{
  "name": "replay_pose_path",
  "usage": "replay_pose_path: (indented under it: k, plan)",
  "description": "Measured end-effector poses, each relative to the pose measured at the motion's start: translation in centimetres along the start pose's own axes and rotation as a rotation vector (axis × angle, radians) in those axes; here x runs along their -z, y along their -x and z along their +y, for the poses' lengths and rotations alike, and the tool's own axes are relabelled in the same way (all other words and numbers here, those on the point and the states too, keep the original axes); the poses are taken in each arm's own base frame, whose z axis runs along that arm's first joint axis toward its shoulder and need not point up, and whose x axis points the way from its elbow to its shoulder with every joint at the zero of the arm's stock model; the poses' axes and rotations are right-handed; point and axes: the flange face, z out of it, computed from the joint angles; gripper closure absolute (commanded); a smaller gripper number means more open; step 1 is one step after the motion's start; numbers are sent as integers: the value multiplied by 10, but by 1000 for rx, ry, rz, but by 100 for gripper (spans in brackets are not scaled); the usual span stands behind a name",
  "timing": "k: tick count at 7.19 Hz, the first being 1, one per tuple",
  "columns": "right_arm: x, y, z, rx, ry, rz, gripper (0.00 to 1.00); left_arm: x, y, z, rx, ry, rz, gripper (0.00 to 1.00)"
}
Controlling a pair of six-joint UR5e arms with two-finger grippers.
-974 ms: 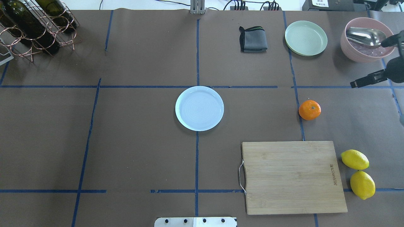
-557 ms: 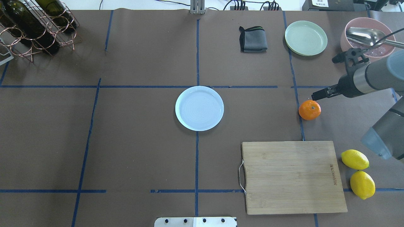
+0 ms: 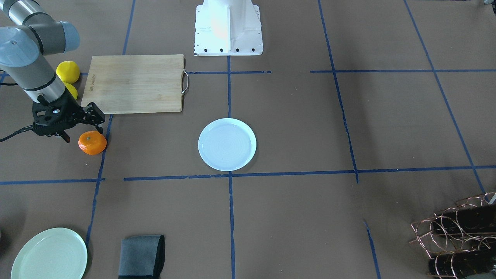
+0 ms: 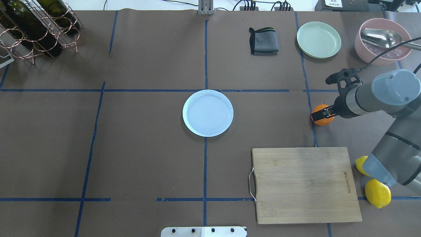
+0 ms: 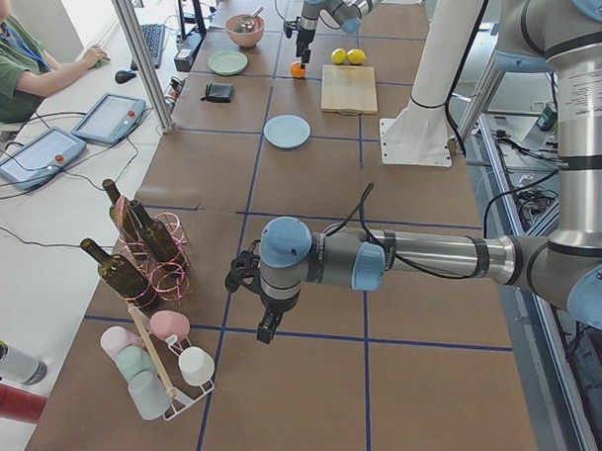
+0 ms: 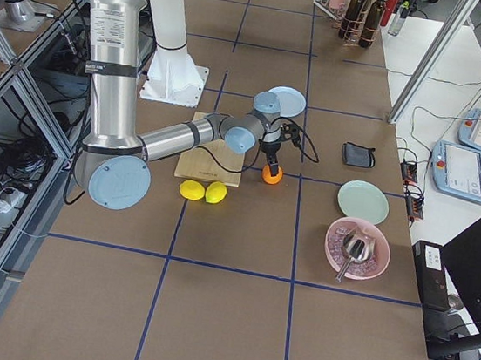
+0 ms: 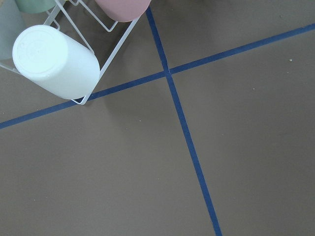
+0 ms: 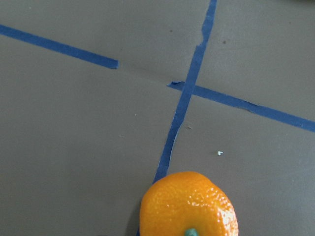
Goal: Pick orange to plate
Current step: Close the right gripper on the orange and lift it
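The right arm (image 4: 388, 95) comes in from the right edge of the overhead view. Its forearm rises past the lemons (image 4: 377, 192), and its wrist link lies level, pointing toward the middle of the tabletop (image 4: 148, 148). The right gripper (image 3: 84, 131) points down, directly over the orange (image 3: 92, 142) in the overhead view.

The orange sits on the tabletop on a blue tape line (image 4: 306, 79), well apart from the plate (image 4: 208, 113) and off to its right in the overhead view. It lies just beyond the far edge of the cutting board (image 4: 306, 184). Its green stem end faces straight up, so its flattened axis stands upright and it has no long side to speak of. The right wrist view shows it at the bottom edge, stem toward the camera.

In the front-facing view the jaws stand wide apart and hold nothing. Whether a tip touches the peel cannot be told.

The left arm (image 5: 419, 254) stretches high above the near end of the tabletop in the exterior left view. The left gripper (image 5: 265, 333) points down beside the cup rack (image 5: 163, 364), and how its jaws stand cannot be told.
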Motion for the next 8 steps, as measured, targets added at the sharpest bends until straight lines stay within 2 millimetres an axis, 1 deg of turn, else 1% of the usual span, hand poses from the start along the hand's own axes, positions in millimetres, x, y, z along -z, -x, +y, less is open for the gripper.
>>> replay_pose_path:
  k: [2, 3, 4, 5, 6, 7, 8]
  plan:
    - [-10, -1, 5, 10, 13, 16, 0, 1, -2, 3, -3, -2, -1, 0]
    - [-16, -4, 7, 11, 22, 25, 3, 2, -3, 3, -5, -4, -2, 0]
    - [-23, -5, 6, 12, 26, 35, 57, 2, -3, 3, -6, -4, -2, 0]
    - [-26, -4, 5, 13, 24, 43, 77, 3, -3, 3, -6, -4, -2, 0]
    - [-27, -2, 3, 15, 20, 43, 95, 3, -3, 3, -7, -4, -2, 0]
    - [-24, 4, -2, 17, 12, 36, 98, 2, -3, 4, -7, -4, -2, 0]
    - [-18, 18, -14, 17, -1, 25, 96, 2, -3, 4, -7, -4, -2, 0]
